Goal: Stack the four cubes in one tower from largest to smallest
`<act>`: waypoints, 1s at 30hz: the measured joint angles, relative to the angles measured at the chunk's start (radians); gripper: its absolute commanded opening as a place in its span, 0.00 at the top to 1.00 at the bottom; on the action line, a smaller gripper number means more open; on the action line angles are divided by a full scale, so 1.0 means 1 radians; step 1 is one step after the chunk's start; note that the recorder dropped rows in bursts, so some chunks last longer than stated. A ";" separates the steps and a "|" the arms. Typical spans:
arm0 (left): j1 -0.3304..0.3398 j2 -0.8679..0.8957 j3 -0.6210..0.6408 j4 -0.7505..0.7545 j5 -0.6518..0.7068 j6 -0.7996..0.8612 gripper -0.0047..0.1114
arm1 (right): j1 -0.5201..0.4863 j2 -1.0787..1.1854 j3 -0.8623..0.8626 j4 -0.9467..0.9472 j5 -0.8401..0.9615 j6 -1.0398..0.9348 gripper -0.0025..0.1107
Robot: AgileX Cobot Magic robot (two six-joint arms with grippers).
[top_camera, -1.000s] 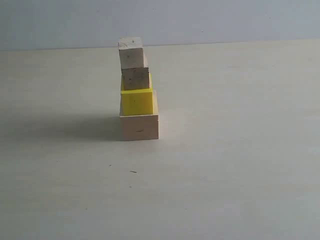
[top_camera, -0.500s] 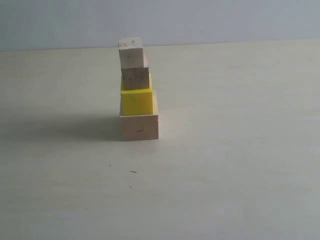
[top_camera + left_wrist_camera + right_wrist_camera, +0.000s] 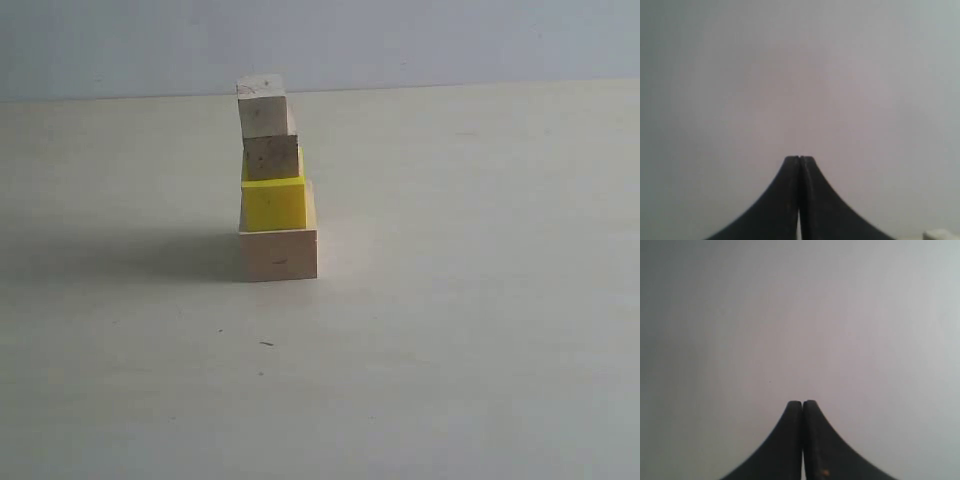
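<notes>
In the exterior view the tower stands on the table, left of centre. Its base is the large pale wooden cube (image 3: pixel 278 254). On it sits the yellow cube (image 3: pixel 272 205), then a small brownish wooden cube (image 3: pixel 271 158), then the palest small cube (image 3: pixel 263 106) on top, leaning slightly left. Neither arm appears in the exterior view. My left gripper (image 3: pixel 799 159) is shut with nothing between its black fingers, facing a blank pale surface. My right gripper (image 3: pixel 803 403) is likewise shut on nothing. No cube shows in either wrist view.
The pale table (image 3: pixel 460 330) spreads around the tower, with a grey wall (image 3: pixel 420 40) behind its far edge. A soft shadow lies left of the tower. A small white object (image 3: pixel 941 234) peeks in at one corner of the left wrist view.
</notes>
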 measured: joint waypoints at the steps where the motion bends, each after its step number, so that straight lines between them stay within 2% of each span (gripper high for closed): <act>1: 0.014 0.000 0.025 0.086 0.002 -0.097 0.96 | 0.000 0.000 0.000 0.000 0.000 0.000 0.98; 4: 0.055 0.000 0.101 0.286 0.002 -0.337 0.96 | 0.000 0.000 0.000 0.000 0.000 0.000 0.98; 10: 0.082 0.001 0.229 0.461 0.004 -0.450 0.96 | 0.000 0.000 0.000 0.000 0.000 0.000 0.98; 18: 0.073 0.002 0.347 0.491 0.006 -0.515 0.96 | 0.000 0.000 0.000 0.000 0.000 0.000 0.98; 30: -0.032 0.004 0.503 0.507 -0.051 -0.526 0.96 | 0.000 0.000 0.000 0.000 0.000 0.000 0.98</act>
